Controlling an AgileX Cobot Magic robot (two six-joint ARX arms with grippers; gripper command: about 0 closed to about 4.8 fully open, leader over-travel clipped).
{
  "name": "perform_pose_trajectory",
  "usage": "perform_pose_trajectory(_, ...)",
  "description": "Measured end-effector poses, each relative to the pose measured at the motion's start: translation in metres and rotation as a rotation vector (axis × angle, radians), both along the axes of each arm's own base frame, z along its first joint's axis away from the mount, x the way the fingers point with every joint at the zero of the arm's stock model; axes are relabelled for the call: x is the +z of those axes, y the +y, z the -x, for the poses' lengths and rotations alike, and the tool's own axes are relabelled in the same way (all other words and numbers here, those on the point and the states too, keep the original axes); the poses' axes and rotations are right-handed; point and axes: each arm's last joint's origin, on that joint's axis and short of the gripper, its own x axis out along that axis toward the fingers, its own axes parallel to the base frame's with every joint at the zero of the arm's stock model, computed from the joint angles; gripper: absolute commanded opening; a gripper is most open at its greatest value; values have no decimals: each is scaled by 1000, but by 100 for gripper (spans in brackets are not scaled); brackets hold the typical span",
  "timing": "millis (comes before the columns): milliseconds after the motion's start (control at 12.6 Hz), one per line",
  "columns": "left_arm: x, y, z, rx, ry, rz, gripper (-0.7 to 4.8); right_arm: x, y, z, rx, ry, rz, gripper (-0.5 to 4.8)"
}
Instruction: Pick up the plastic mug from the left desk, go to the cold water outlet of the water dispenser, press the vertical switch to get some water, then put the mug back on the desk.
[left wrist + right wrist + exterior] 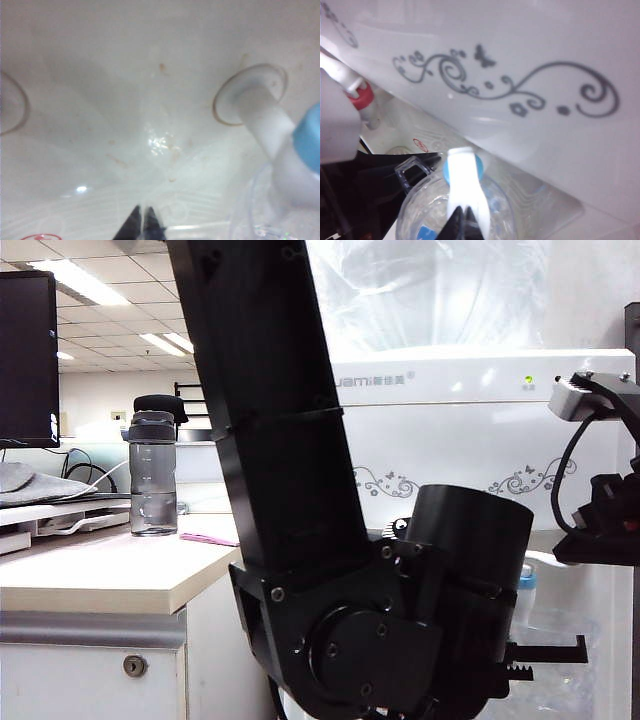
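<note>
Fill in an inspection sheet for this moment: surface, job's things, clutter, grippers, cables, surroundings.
Surface: left desk, cream top, mug not on it.
Job's things: plastic mug under the cold water outlet of the water dispenser; vertical switch above the mug; water level cannot be told.
Clutter: grey bottle upright on the desk, pink flat item beside it.
Grippers: left gripper shut, apparently on the mug's handle; right gripper shut, tips at the switch.
Cables: black cable on the right arm.
Surroundings: monitor, office ceiling lights.
</note>
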Motion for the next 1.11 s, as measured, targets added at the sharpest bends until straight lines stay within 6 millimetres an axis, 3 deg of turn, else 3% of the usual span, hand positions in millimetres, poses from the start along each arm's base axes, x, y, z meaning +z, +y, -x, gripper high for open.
perform_pose_trajectory(1107, 0, 0, 0, 0, 0, 0, -5, -8, -1, 1, -11, 56, 19, -1)
